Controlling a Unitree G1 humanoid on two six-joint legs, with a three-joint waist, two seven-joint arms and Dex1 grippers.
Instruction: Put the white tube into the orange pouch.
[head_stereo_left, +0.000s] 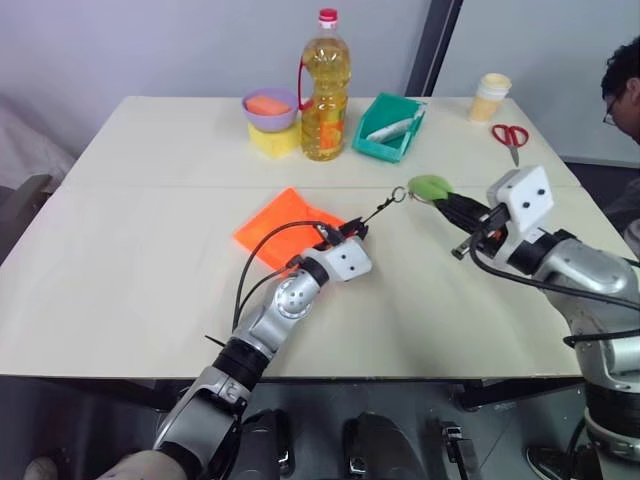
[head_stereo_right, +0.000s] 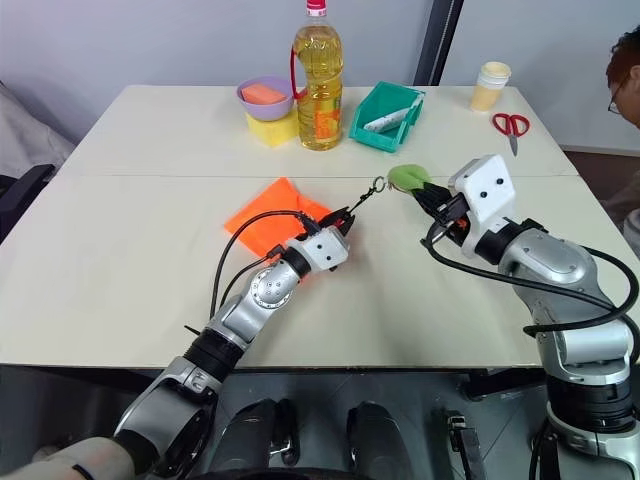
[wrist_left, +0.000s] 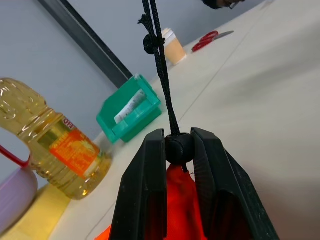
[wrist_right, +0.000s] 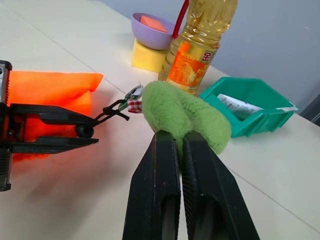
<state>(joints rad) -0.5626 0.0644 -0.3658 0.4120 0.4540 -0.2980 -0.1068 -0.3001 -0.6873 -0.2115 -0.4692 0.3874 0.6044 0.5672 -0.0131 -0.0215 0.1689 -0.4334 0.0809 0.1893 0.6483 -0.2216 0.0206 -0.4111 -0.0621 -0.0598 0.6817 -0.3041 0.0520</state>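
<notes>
The left gripper (wrist_left: 178, 150) is pinching the black cord stopper (wrist_left: 177, 148) at the mouth of the orange pouch (head_stereo_left: 285, 225), its fingers narrow around that bead; the left wrist view is showing this clamp up close, where the head views are giving little more than the gripper sitting at the pouch's near corner. The right gripper (wrist_right: 181, 142) is holding a fuzzy green tag (wrist_right: 182, 115), fingers pressed together on it, raised above the surface (head_stereo_left: 130, 290); the black cord (head_stereo_left: 382, 209) is running taut from pouch to tag.

The right wrist view is showing the pouch's flat orange side past the left gripper; the white tube itself I can pick out in every view.

Further out, an oil bottle (head_stereo_left: 325, 90), a purple bowl (head_stereo_left: 268, 108) on a yellow sponge (head_stereo_left: 273, 140) and a teal tray (head_stereo_left: 388, 127) holding the white tube are standing along the far side; a paper cup (head_stereo_left: 490, 96) and red scissors (head_stereo_left: 511, 138) are lying toward the far right corner, beside a person (head_stereo_left: 625, 85); the near left stretch is lying bare.
</notes>
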